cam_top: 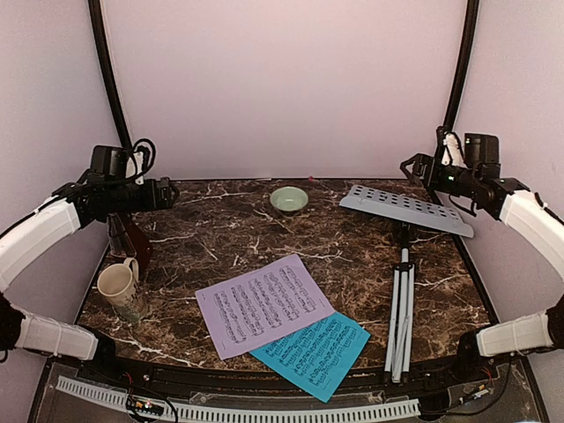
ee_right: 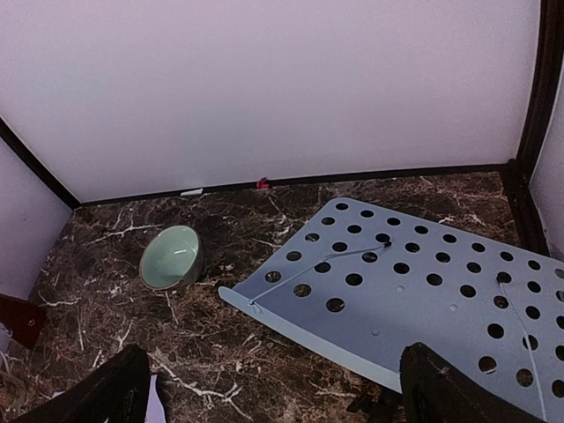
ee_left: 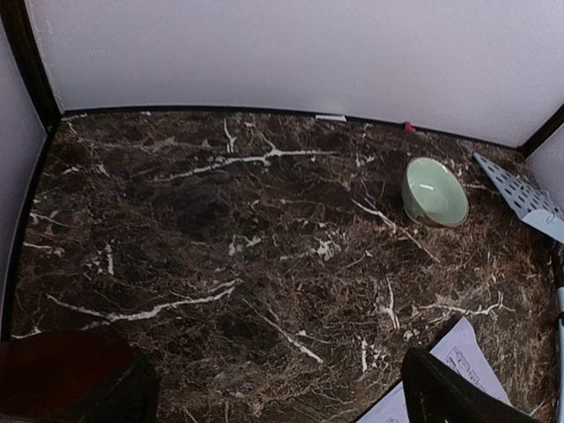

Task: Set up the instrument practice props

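Observation:
The silver music stand lies flat at the right, its legs (cam_top: 401, 308) folded and its perforated grey tray (cam_top: 405, 210) towards the back; the tray also shows in the right wrist view (ee_right: 414, 282). The lilac sheet (cam_top: 264, 304) lies at the front middle and overlaps the bright-blue sheet (cam_top: 313, 352). The dark-brown metronome (cam_top: 132, 238) stands at the left behind the mug. My left gripper (cam_top: 163, 194) is open and empty, raised above the metronome; in its wrist view (ee_left: 282, 401) it is over bare marble. My right gripper (cam_top: 414, 167) is open and empty, raised above the tray's back edge (ee_right: 273, 397).
A pale-green bowl (cam_top: 289, 200) sits at the back middle, and shows in the left wrist view (ee_left: 434, 191) and the right wrist view (ee_right: 170, 257). A cream mug (cam_top: 119, 286) stands at the left front. Walls enclose the dark marble table (cam_top: 220, 229).

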